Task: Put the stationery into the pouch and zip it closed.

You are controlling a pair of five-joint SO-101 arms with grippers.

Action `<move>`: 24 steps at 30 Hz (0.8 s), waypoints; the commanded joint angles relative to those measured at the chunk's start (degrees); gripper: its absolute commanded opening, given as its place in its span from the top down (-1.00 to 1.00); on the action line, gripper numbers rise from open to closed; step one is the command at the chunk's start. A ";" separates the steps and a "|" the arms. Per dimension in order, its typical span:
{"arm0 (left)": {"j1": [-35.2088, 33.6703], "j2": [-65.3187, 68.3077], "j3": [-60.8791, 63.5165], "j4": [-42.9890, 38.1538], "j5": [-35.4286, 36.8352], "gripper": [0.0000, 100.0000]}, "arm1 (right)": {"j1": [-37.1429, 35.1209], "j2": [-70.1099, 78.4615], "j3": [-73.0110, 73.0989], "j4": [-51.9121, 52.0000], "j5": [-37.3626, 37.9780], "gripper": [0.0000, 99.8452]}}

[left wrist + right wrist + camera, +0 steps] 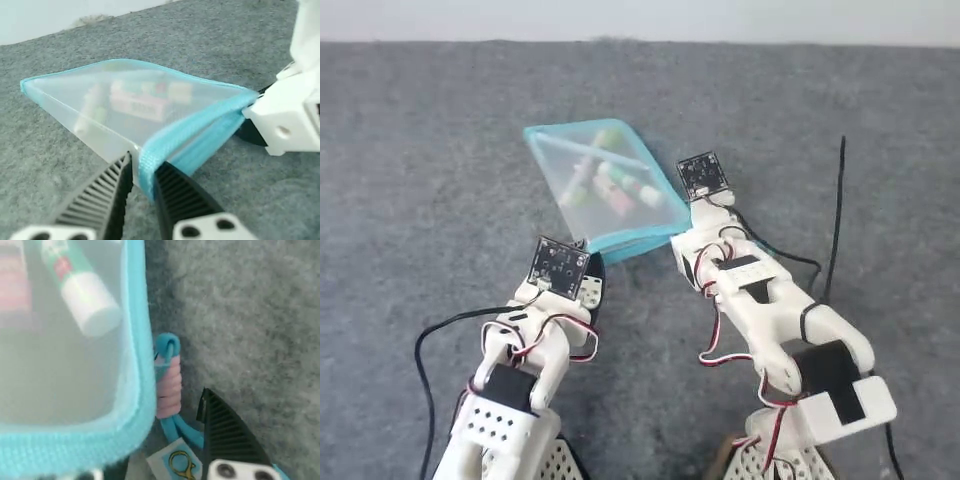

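**Jaws on the pouch, zip still to sort out**

Jaws of the left gripper (142,172) are squeezed tight on the blue zip edge (190,132) of the pouch (605,185), right at its near corner. The right gripper (257,112) sits at the other end of that edge. Its jaws look spread apart. One black jaw stands just beside the zip pull (167,385) and does not touch it.

The pouch lies on the grey mat (440,150), in the middle, just in front of both arms. The stationery (142,102) is already inside, and a glue stick (85,300) shows through the see-through side. So I think the packing part is done and the zipping part is on now. I cannot tell if the zip is open or shut.

Next, I think the right gripper must close on the pull and slide it along the edge, while the left one holds its corner firm so the pouch does not bunch up.

The zip edge faces the arms and runs from one gripper to the other. The long way of the pouch seems to go from that edge back to the far left.
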 commanded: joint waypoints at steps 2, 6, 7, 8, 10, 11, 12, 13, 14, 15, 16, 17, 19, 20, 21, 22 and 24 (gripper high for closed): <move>1.23 -0.53 -1.54 -0.09 -0.35 0.98 | -2.24 -0.75 -3.25 -2.77 -0.44 0.67; 1.23 -0.53 -1.54 -0.09 -0.35 0.98 | -4.09 -0.22 -3.16 -3.12 -0.44 0.67; 1.23 -0.53 -1.54 -0.09 -0.35 0.98 | -4.35 -0.13 -3.16 -3.12 -0.44 0.67; 1.23 -0.53 -1.54 -0.09 -0.35 0.98 | -4.44 -0.13 -3.16 -3.12 -0.44 0.67; 1.23 -0.53 -1.54 -0.09 -0.35 0.98 | -4.26 -0.13 -3.16 -2.95 -0.44 0.67; 1.23 -0.53 -1.54 -0.09 -0.35 0.98 | -4.09 -0.13 -3.16 -2.95 -0.44 0.68; 1.23 -0.44 -1.54 0.00 -0.35 0.98 | -4.09 -0.04 -3.16 -2.86 -0.44 0.68; 1.23 -0.35 -1.54 0.00 -0.35 0.98 | -4.09 -0.04 -3.16 -2.77 -0.44 0.68; 1.23 -0.35 -1.54 0.00 -0.35 0.98 | -4.18 -0.04 -3.16 -2.68 -0.44 0.68; 1.23 -0.35 -1.54 0.00 -0.35 0.98 | -4.26 -0.04 -3.16 -2.68 -0.44 0.68; 1.23 -0.35 -1.54 0.26 -0.35 0.98 | -4.35 -0.04 -3.16 -2.68 -0.44 0.68; 1.23 -0.53 -1.54 1.05 -0.35 0.98 | -4.35 -0.04 -3.16 -2.68 -0.44 0.68; 1.23 -0.53 -1.63 1.67 -0.35 0.98 | -4.09 -0.04 -3.16 -2.68 -0.35 0.68; 1.23 -0.53 -1.63 1.67 -0.35 0.98 | -3.91 -0.04 -3.16 -2.68 -0.35 0.70; 1.23 -0.53 -1.63 1.67 -0.35 0.98 | -3.82 -0.04 -3.16 -2.68 -0.35 0.74; 1.23 -0.53 -1.63 1.76 -0.35 0.98 | -3.82 -0.04 -3.16 -2.68 -0.35 0.79; 1.23 -0.53 -1.63 1.76 -0.35 0.98 | -3.82 -0.04 -3.16 -2.68 -0.35 0.87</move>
